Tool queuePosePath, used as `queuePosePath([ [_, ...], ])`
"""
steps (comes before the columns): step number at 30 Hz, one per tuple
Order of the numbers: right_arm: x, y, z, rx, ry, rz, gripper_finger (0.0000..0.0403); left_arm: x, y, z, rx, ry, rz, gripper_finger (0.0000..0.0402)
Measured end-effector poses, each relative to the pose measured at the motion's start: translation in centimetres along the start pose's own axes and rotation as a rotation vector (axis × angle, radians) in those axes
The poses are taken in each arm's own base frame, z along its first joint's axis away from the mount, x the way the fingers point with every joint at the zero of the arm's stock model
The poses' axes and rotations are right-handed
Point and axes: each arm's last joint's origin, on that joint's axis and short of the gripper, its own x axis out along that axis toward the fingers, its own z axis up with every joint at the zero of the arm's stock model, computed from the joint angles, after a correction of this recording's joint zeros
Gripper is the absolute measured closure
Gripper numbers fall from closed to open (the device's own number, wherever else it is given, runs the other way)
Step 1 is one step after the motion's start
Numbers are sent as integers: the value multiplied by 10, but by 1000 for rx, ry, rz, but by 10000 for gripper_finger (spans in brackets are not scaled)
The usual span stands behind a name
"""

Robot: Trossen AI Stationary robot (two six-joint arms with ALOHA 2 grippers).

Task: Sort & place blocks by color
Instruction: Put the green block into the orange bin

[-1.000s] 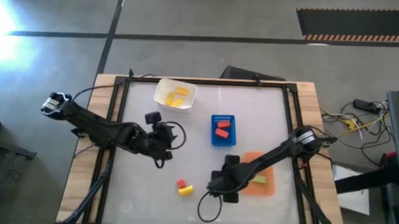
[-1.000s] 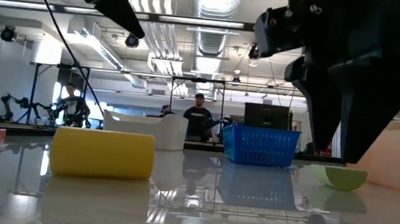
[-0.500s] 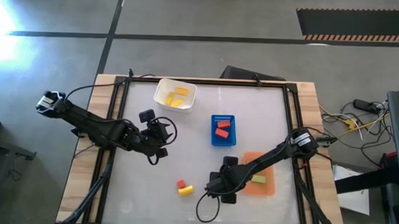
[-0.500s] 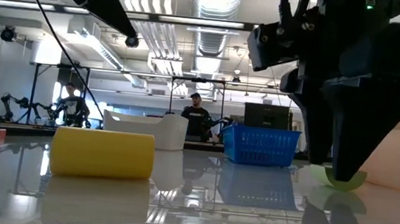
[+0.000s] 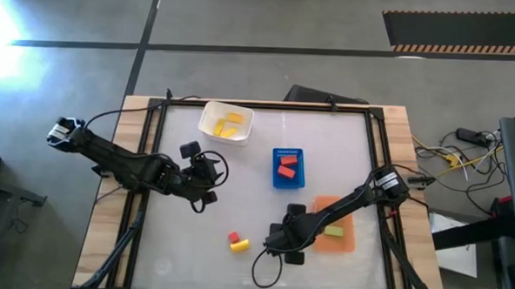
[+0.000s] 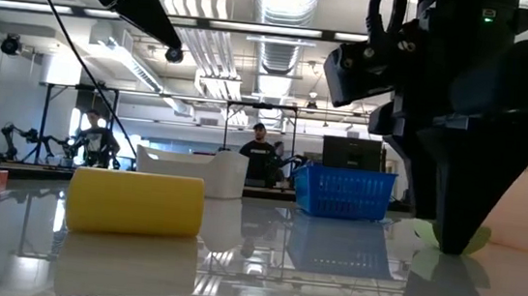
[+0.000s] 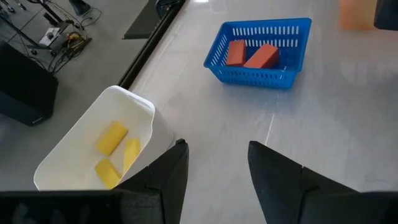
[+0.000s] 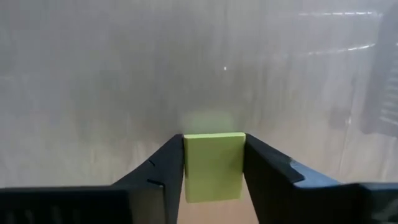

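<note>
My right gripper [image 8: 213, 155] stands low over the table's near middle [image 5: 276, 241], its fingers on either side of a light green block [image 8: 213, 165] that sits on the table [image 6: 477, 237]. My left gripper [image 7: 214, 149] is open and hovers left of centre [image 5: 202, 179], in front of the white tub and left of the blue basket. A yellow block [image 5: 241, 245] and a red block [image 5: 233, 238] lie together on the table near the front; the low view shows the yellow block [image 6: 135, 202] close up. Another green block [image 5: 334, 230] lies in the orange tray. My right gripper pinches the light green block between its two fingers, one finger [image 8: 163, 171] against each of two opposite side faces [image 8: 189, 168]. The fingers come from above, pointing down. The block's underside is at table level in the low view [image 6: 426, 234].
The white tub [image 5: 208, 116] near the far left holds yellow blocks. The blue basket [image 5: 288, 152] at the centre holds two red blocks. The orange tray [image 5: 345, 242] lies just right of my right gripper. A cable loops out from my right gripper.
My right gripper has come down over the light green block until its fingertips reach the table around it. My left gripper has drawn back a little toward the table's left.
</note>
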Motion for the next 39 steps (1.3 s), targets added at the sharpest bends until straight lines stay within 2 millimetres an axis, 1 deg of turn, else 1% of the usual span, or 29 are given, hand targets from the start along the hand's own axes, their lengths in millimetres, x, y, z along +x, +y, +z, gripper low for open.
queuePosePath([
  [2, 0, 0, 1, 2, -7, 0, 286, 0, 0, 0, 0, 0, 0, 251],
  [6, -2, -3, 2, 6, -10, 2, 286, 0, 0, 0, 0, 0, 0, 251],
  [9, -8, -6, 2, 3, -16, 4, 286, 0, 0, 0, 0, -1, 0, 251],
  [15, -33, -14, 2, 17, -34, 3, 286, 0, 0, 0, 0, 0, -1, 251],
  [19, -56, -21, -3, 42, -75, 20, 286, 0, 0, 0, -3, -4, -2, 251],
  [25, -94, -35, -24, 134, -88, -25, 286, 0, 0, 0, -3, -3, -1, 251],
  [28, -105, -43, -37, 185, -67, -40, 286, 0, 0, 0, -3, -2, -1, 251],
  [30, -106, -46, -46, 221, -43, -54, 286, 0, 0, 0, -3, -3, -1, 251],
  [32, -103, -49, -56, 246, -17, -63, 286, 0, 0, 0, -2, -2, -1, 251],
  [39, -81, -61, -99, 323, 97, -80, 286, 0, 0, 0, -2, -2, -1, 251],
])
